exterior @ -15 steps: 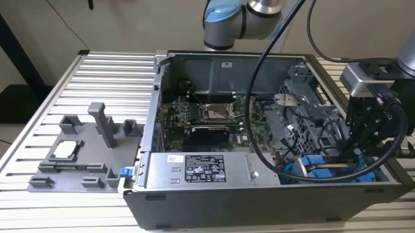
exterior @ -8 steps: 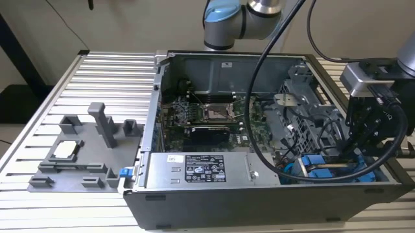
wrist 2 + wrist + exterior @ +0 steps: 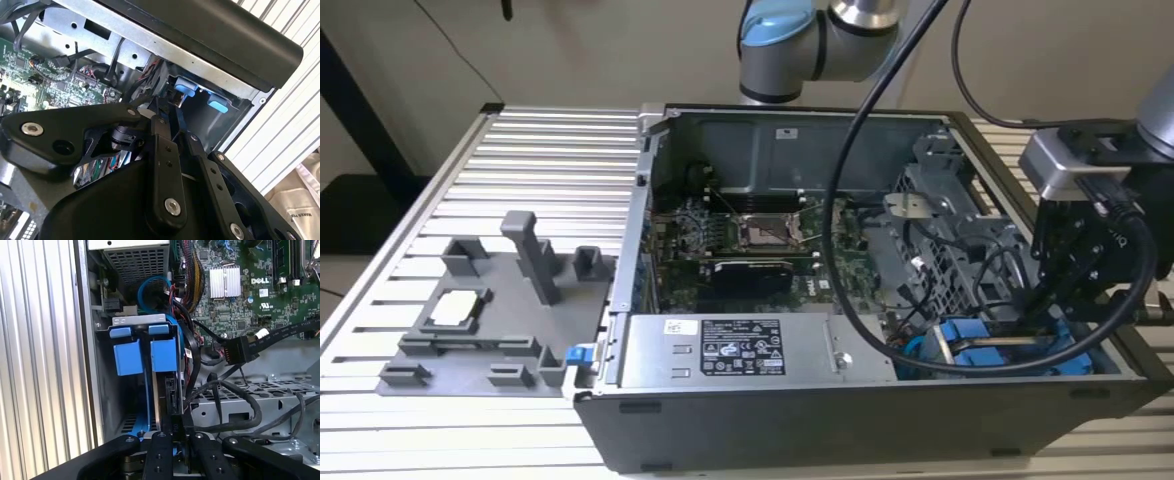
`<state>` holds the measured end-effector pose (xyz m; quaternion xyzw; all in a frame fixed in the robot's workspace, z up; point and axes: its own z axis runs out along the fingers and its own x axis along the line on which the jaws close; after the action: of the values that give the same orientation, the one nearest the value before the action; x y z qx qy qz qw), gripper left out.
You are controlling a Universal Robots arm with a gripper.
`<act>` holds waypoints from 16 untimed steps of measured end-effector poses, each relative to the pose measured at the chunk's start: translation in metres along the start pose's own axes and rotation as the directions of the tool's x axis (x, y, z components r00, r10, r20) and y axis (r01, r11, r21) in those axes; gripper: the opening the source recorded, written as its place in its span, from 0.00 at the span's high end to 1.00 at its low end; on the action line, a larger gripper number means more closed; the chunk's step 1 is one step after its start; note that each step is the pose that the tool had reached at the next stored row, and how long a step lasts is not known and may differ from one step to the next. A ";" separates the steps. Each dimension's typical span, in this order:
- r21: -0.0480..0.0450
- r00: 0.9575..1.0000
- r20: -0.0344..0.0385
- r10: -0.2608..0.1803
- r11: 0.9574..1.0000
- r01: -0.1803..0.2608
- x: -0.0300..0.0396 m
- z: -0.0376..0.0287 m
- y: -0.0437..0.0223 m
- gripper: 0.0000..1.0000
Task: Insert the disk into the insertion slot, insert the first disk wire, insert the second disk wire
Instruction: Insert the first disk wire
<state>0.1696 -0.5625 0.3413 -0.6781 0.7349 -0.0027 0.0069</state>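
The disk [image 3: 167, 388] sits edge-on in the insertion slot [image 3: 145, 320] of the drive cage, its blue carrier tab [image 3: 164, 356] beside a second blue tab [image 3: 127, 359]. My gripper [image 3: 178, 434] is right at the disk's exposed end, fingers [image 3: 158, 452] close together on the disk's edge. In the exterior view the gripper [image 3: 1070, 300] hangs low at the case's right side, over the blue carriers [image 3: 974, 345]. The second wrist view shows the gripper [image 3: 162, 109] pointing at the blue tabs [image 3: 185, 88].
The open computer case [image 3: 854, 400] lies on a slatted table [image 3: 520, 160]. A loose black plug [image 3: 240, 350] and cable bundles [image 3: 235, 405] hang close by. The motherboard [image 3: 240, 285], a blue cable loop [image 3: 150, 287] and a grey fixture [image 3: 494, 310] are around.
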 end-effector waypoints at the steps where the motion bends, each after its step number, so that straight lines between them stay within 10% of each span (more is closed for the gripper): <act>1: 0.002 1.000 0.001 0.000 1.000 0.000 0.0000 0.0000 0.0001 0.81; 16: 0.006 1.000 0.002 -0.017 1.000 0.017 0.0004 0.0040 0.0043 0.81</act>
<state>0.1653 -0.5625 0.3372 -0.6844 0.7290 -0.0039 0.0097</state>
